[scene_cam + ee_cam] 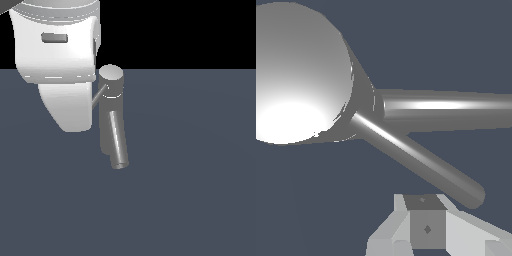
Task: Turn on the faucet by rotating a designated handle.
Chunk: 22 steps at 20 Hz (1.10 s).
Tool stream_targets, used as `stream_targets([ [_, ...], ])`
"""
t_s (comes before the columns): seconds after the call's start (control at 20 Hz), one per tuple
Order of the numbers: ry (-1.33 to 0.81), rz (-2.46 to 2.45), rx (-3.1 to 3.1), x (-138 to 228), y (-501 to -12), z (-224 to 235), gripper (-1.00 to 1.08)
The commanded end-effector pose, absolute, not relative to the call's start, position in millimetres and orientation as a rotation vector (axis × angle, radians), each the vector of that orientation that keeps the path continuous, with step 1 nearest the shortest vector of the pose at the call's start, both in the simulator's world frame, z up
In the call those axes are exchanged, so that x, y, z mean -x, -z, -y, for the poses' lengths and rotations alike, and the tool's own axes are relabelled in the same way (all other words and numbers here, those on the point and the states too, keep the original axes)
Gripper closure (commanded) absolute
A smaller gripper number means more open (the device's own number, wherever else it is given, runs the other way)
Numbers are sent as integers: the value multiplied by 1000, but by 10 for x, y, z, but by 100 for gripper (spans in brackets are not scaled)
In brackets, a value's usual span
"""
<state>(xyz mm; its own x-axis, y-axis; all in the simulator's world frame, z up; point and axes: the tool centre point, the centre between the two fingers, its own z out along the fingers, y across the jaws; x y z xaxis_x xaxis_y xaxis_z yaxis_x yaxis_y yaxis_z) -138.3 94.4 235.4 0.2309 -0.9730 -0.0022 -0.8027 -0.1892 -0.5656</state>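
The faucet point(111, 117) stands upright on the dark bench point(190, 190), well in from its edges, with the slanted spout point(117, 140) running down toward the near edge. The handle point(98, 97), a thin rod, juts from the cap toward the exterior view's left, where its far end disappears behind the white arm point(60, 65). The step in hand appears to be the approach to the handle. In the wrist view the end effector point(426, 227) sits just beside the handle's free end point(468, 192), not clearly touching it. The next move calls for contact near that tip and a sideways sweep about the cap point(301, 70). Only part of one finger shows, so whether the end effector is open or closed cannot be told.
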Motion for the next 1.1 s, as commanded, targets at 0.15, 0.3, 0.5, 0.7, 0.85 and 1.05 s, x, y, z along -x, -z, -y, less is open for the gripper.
stream_targets([
  [0.15,503,-1652,2048,1417,-2300,-818,108],
  [0.3,503,-1653,2048,1434,-2284,-793,108],
  [0.5,503,-1654,2047,1456,-2264,-760,108],
  [0.7,503,-1654,2047,1479,-2244,-726,108],
  [0.85,502,-1656,2047,1495,-2228,-699,108],
  [1.05,505,-1638,2049,1473,-2263,-732,108],
])
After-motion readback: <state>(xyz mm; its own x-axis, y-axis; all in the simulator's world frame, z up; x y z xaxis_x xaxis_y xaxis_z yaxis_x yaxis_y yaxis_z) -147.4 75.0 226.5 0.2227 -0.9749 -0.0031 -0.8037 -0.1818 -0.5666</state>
